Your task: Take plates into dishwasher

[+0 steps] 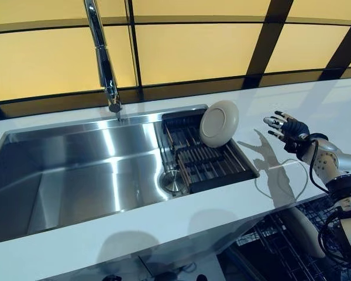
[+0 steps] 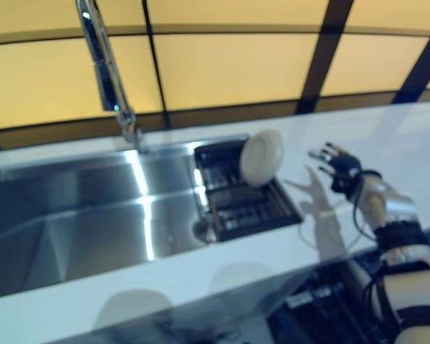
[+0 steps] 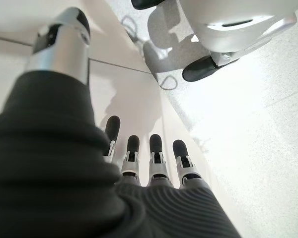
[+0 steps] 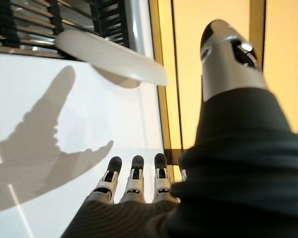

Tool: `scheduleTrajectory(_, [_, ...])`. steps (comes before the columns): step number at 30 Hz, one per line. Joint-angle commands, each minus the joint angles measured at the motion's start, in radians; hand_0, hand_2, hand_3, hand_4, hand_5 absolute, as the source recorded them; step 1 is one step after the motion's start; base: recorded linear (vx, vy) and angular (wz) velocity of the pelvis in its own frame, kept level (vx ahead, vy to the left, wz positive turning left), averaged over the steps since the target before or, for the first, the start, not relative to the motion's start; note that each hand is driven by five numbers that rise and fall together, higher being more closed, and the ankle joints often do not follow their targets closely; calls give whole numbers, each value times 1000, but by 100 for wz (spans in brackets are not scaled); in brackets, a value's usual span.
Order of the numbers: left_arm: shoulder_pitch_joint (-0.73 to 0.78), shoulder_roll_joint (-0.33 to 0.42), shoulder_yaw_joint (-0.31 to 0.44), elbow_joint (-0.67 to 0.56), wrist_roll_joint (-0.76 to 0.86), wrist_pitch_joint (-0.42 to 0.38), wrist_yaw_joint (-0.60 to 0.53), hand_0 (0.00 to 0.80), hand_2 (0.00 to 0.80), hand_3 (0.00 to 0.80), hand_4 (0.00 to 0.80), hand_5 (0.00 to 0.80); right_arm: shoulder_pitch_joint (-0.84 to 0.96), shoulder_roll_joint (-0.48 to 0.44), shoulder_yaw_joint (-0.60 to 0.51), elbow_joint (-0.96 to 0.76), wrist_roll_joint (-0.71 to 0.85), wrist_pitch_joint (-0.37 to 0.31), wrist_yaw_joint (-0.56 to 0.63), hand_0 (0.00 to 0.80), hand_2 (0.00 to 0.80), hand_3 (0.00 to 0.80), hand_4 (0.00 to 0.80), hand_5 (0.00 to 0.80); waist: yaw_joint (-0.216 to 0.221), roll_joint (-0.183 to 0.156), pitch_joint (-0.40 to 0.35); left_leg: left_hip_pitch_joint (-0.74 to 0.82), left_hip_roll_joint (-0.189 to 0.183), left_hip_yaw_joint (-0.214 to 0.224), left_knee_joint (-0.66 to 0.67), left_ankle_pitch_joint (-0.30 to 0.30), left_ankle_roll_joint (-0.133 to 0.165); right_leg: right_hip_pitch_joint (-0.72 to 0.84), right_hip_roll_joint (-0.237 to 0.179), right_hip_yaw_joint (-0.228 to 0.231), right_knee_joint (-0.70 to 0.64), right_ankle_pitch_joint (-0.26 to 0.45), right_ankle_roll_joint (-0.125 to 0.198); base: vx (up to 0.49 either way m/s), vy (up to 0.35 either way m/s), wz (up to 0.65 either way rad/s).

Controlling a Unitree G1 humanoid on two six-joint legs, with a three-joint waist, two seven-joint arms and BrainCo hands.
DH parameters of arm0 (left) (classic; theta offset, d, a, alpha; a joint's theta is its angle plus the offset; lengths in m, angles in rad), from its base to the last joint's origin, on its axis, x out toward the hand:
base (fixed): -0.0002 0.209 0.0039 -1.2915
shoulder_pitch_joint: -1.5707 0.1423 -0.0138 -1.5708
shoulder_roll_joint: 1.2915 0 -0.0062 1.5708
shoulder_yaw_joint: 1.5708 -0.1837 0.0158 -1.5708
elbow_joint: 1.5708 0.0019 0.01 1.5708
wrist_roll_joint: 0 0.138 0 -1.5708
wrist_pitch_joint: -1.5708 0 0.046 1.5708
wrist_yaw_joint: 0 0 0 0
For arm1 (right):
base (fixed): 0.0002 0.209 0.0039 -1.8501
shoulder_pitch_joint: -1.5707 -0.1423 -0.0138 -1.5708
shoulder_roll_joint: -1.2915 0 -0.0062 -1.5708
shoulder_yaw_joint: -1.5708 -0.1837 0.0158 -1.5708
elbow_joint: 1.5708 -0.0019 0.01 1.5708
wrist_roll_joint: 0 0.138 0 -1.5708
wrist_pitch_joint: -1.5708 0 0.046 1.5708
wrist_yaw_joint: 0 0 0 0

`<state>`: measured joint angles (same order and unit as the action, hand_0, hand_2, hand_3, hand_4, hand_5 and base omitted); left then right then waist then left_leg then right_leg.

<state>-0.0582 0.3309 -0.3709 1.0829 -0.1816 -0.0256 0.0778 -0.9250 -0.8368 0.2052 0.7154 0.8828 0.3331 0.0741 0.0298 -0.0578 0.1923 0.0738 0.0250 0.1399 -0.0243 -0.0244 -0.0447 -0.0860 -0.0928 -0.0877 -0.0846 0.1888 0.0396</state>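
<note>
A cream plate (image 1: pixel 219 123) stands on edge in the black dish rack (image 1: pixel 207 167) at the right end of the sink; the right wrist view shows the plate (image 4: pixel 109 57) past my fingers. My right hand (image 1: pixel 288 130) hovers over the white counter to the right of the plate, a short way off it, open with fingers straight and spread. The open dishwasher's rack (image 1: pixel 281 246) shows below the counter edge at lower right, with a pale plate (image 1: pixel 304 231) standing in it. My left hand (image 3: pixel 149 158) hangs low by the floor, open and holding nothing.
A steel sink basin (image 1: pixel 76 175) fills the left, with a tall chrome tap (image 1: pixel 103 58) behind it and a round drain (image 1: pixel 173 180) beside the rack. The white counter (image 1: pixel 269 105) runs along the front and right. Yellow panels with dark frames stand behind.
</note>
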Motion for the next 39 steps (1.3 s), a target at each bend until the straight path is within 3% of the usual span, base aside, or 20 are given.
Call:
scheduleTrajectory(1, [-55,17,-29,-3,-42,-23,19,0,0,0,0,0,-164,-34,1,61,45,-73,-9,0,0,0,0,0,50,-4,-18,-91,18,-105,-6,76,0,84,20,-40,68,-121,3,2,-29,20])
scheduleTrajectory(21, [-52,21,-13,6,-82,-45,40,0,0,0,0,0,-224,-5,13,164,81,-91,-4,0,0,0,0,0,96,9,-3,-108,46,-156,-23,115,-23,86,38,-93,75,-134,-13,-27,-33,12])
scheduleTrajectory(39, [-62,19,-9,28,-76,-51,35,0,0,0,0,0,-209,3,-16,336,59,-29,67,0,0,0,0,0,110,14,-4,-108,48,-158,-24,120,-24,88,38,-100,73,-131,-13,0,0,0])
